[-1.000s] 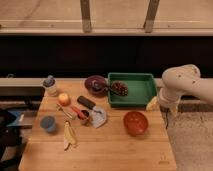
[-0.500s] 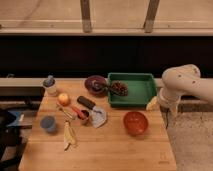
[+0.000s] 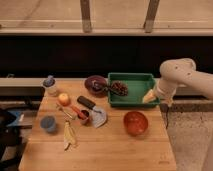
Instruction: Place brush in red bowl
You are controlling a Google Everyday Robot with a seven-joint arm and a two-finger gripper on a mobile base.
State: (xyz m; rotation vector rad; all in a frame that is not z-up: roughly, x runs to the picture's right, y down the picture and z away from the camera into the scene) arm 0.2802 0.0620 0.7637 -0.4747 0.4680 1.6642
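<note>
The red bowl [image 3: 135, 123] is round and glossy orange-red and stands on the right part of the wooden table [image 3: 115, 150]. The brush [image 3: 113, 88] looks like a dark slim stick lying from the dark purple bowl [image 3: 92, 83] into the green tray [image 3: 131, 86], with a dark clump at its tray end. My white arm [image 3: 180, 75] comes in from the right. The gripper [image 3: 166, 103] hangs just past the tray's right edge, above and right of the red bowl, open and empty.
The yellow piece [image 3: 149, 96] at the tray's right corner is my gripper's finger. On the left part of the table are a short black block tool [image 3: 86, 102], a red-handled utensil [image 3: 77, 111], an orange fruit [image 3: 63, 99], a blue cup [image 3: 48, 123], a banana peel [image 3: 69, 135] and a small jar [image 3: 50, 85].
</note>
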